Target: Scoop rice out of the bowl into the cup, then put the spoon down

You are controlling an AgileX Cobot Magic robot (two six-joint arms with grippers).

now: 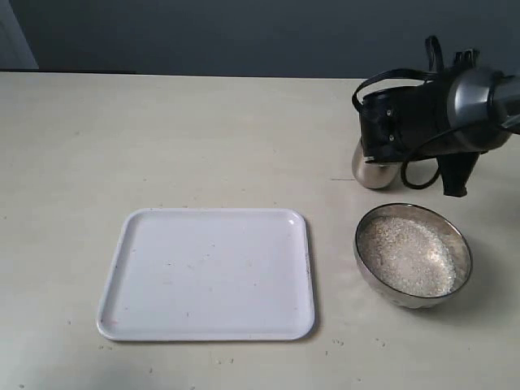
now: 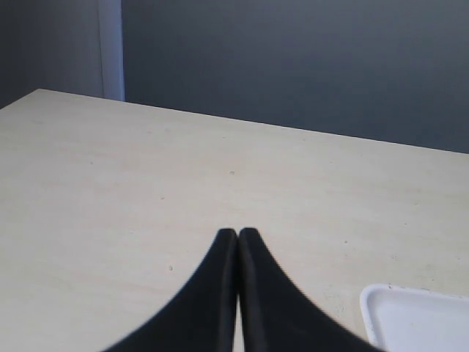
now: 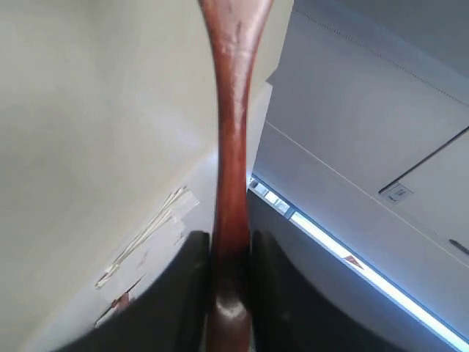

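- On the right side of the tabletop (image 1: 203, 138), the right gripper (image 3: 229, 238) has its fingers off to the right of the cup (image 1: 370, 172). Only the rounded lower part of the cup shows under the black arm.
- Its fingers (image 3: 187, 293) pinch the spoon (image 3: 233, 147) on the handle, one on each side.
- The long axis of the spoon runs straight out from between the fingers. The right wrist view shows wall and ceiling behind it, so I judge that the wrist is turned strongly and the spoon is tipped.
- The head of the spoon is outside this view and the arm hides it in the exterior view, so I cannot tell whether it carries grains.
- The bowl (image 1: 459, 244) stands just beside the cup, nearer to the camera and apart from it. The rice (image 1: 406, 256) fills it about halfway.
- The left gripper (image 2: 238, 235) hovers over bare tabletop with its fingers (image 2: 212, 293) pressed together and holding nothing. The right arm is clearly the nearer one to bowl and cup.
- Materials:
  - The spoon is glossy red-brown wood, slim, and wider toward both ends.
  - The bowl and the cup are polished metal with round sides, so they may slide if pushed.
  - The rice is a fine, pale, loose mass.
- The white tray (image 1: 203, 276) is flat with a low rim and lies to the left of the bowl. It seems a likely place for the spoon afterwards.
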